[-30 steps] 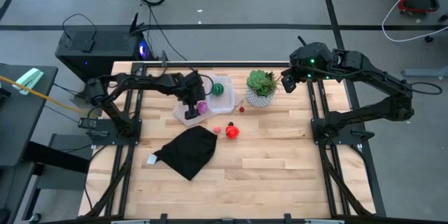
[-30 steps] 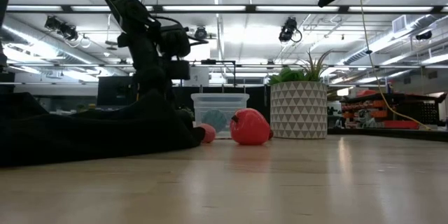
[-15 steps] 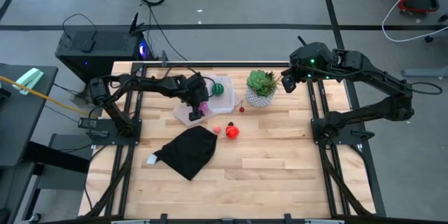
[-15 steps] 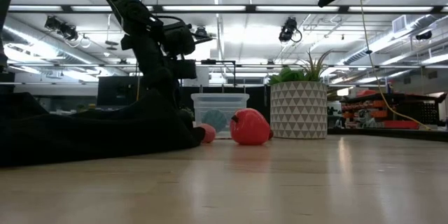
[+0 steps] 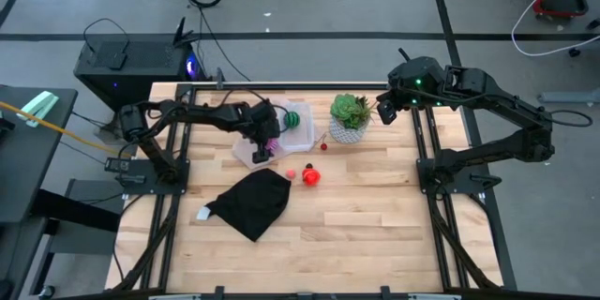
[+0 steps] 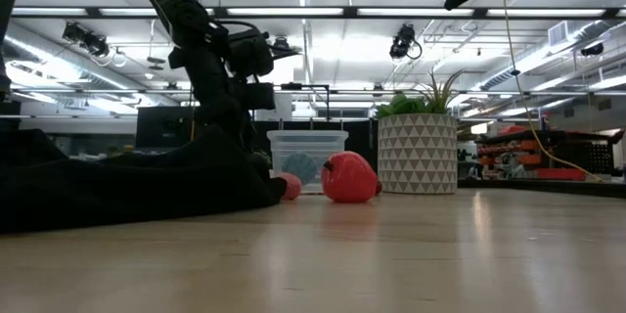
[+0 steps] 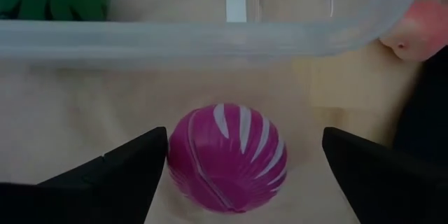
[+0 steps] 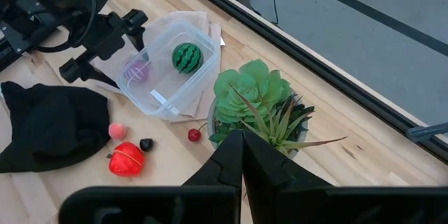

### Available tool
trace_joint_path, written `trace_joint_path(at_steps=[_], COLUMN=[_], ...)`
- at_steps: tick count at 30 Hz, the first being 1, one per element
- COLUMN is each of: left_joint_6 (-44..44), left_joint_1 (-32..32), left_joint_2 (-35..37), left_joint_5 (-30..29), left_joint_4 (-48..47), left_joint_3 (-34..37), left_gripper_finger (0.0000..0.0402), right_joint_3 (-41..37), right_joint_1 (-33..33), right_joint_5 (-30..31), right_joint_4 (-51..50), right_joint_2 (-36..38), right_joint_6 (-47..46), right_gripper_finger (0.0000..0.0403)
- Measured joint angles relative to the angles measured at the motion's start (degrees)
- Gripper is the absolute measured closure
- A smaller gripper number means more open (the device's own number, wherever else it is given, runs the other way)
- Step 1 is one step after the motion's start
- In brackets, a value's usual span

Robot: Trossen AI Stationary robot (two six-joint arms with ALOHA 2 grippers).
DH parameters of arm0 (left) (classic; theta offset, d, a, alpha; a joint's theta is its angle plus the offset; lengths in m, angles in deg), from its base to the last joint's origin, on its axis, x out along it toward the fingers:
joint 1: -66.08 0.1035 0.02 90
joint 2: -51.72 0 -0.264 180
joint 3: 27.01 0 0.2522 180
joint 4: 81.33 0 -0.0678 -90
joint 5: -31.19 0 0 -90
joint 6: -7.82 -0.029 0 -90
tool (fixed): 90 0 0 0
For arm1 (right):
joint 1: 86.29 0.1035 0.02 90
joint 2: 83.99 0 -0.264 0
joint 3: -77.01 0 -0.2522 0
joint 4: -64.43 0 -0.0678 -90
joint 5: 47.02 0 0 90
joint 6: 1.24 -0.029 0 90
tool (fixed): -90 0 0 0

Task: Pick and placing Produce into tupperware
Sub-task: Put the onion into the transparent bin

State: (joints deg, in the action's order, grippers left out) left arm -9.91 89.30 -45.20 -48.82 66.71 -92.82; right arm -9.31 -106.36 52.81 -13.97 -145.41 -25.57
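The clear tupperware (image 8: 196, 80) stands at the table's far middle with a green striped ball (image 8: 187, 56) inside. A magenta piece with white stripes (image 7: 227, 157) lies outside it, beside its wall (image 7: 210, 42), on a pale sheet (image 5: 246, 157). My left gripper (image 7: 245, 161) is open, tilted down, with one finger on each side of the magenta piece. A red-orange piece (image 5: 310, 176), a pink one (image 5: 291, 174), a dark bit (image 8: 146, 143) and a small red bit (image 5: 323, 146) lie on the wood. My right gripper (image 8: 241, 161) hangs shut high over the plant. My left gripper has one fingertip (image 7: 150, 157) right beside the magenta piece's side (image 7: 173, 161). I cannot tell whether it touches it. The other fingertip (image 7: 343, 154) stands well apart from the piece.
A green succulent in a white patterned pot (image 5: 350, 117) stands just right of the tub. A black cloth (image 5: 251, 202) lies toward the near left, with a small white tag (image 5: 202, 213) beside it. Bare wood stretches across the near and right parts of the table (image 5: 375, 234).
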Motion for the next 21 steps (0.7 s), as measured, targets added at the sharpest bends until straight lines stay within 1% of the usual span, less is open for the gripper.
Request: trace_joint_path(at_steps=[5,21], left_joint_6=[-0.07,0.19], left_joint_1=[-0.38,-0.36], left_joint_2=[0.0,0.0], left_joint_5=[-2.45,-2.92], left_joint_4=[-0.02,-0.03], left_joint_3=[0.0,0.0], left_gripper_finger=[0.0033,0.0094], right_joint_3=[0.0,0.0], right_joint_1=[-0.01,-0.01], right_joint_5=[-0.02,0.0], right_joint_4=[-0.02,-0.02], right_joint_2=[0.01,-0.01], right_joint_6=[-0.07,-0.14], right_gripper_finger=[0.0387,0.0387])
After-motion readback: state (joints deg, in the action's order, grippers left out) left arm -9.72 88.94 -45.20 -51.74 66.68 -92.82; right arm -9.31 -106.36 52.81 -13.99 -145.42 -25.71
